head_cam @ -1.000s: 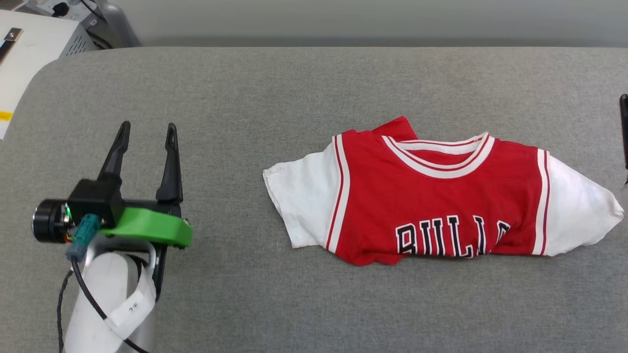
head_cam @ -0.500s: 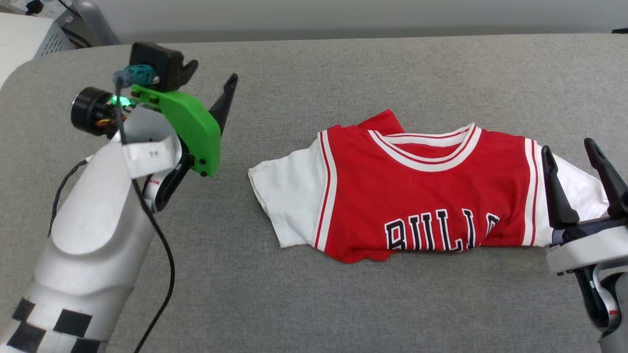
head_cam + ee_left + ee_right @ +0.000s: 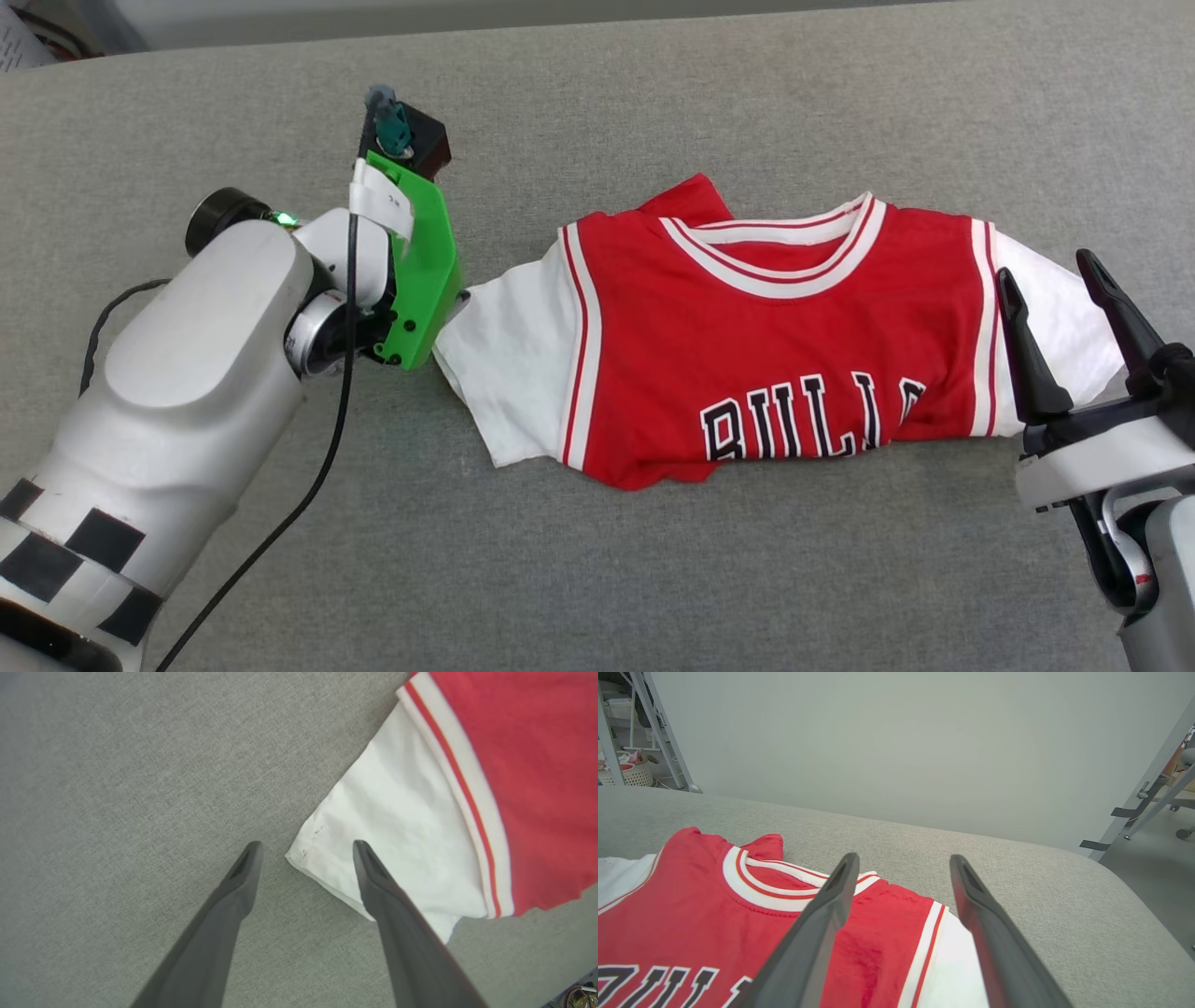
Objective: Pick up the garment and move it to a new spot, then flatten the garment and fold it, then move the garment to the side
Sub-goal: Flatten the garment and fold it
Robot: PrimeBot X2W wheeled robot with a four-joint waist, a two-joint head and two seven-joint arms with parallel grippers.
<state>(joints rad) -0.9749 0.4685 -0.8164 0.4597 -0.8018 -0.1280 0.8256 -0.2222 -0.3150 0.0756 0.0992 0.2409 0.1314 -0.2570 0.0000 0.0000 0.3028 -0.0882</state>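
Left gripper (image 3: 307, 845) spread astride garment (image 3: 528, 779) sleeve corner, plain in wrist view

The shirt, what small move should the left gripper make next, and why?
Probably lower the left gripper and close on the white sleeve corner. Its fingers are open and straddle that corner of the shirt, one over cloth, one over the gray surface, so nothing is gripped yet. The right gripper is open by the other sleeve.
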